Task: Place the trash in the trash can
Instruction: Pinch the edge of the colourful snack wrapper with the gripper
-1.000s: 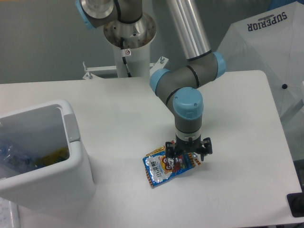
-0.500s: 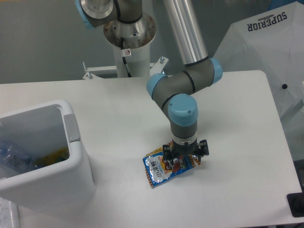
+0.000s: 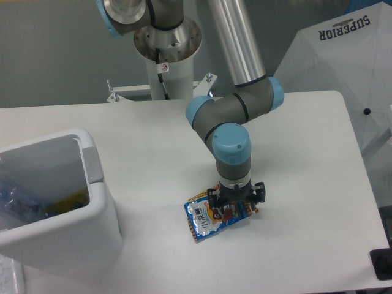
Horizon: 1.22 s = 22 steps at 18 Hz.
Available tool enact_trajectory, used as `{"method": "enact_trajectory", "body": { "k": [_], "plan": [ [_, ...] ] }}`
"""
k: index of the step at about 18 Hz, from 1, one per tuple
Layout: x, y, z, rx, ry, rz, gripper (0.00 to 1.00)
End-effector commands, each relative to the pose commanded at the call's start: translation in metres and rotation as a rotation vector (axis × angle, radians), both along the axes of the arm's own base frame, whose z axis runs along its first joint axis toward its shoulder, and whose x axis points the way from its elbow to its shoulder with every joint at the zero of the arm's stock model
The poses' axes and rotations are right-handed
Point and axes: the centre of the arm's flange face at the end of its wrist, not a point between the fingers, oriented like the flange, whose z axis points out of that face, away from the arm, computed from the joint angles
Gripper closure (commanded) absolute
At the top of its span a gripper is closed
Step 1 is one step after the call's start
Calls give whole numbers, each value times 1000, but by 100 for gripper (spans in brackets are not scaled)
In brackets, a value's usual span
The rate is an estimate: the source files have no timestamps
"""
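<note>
A crinkly blue snack packet [image 3: 205, 219] with orange edges, a piece of the trash, lies flat on the white table right of centre. My gripper [image 3: 233, 207] points straight down onto the packet's right half, its fingers spread open on either side and touching or just above the packet. The trash can [image 3: 92, 217], a large white bin with a grey tab, stands at the left edge, about a hand's width left of the packet. Inside it I see blurred bluish and yellow things that I cannot tell apart.
The arm's base column [image 3: 166, 58] rises at the back centre. A white open umbrella [image 3: 343, 67] stands off the table at the right. The table top runs on below the packet.
The gripper has shifted a little to the left and lower over the packet. The packet and the bin have stayed in place.
</note>
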Motion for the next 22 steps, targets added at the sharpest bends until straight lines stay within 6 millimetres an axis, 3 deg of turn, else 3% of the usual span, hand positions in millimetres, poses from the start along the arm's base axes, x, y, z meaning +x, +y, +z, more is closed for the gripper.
{"method": "enact_trajectory", "body": {
  "k": [13,22],
  "plan": [
    [3,-1,6,5,2,-2,74],
    [-6,1,24,35,19,4,87]
  ]
}}
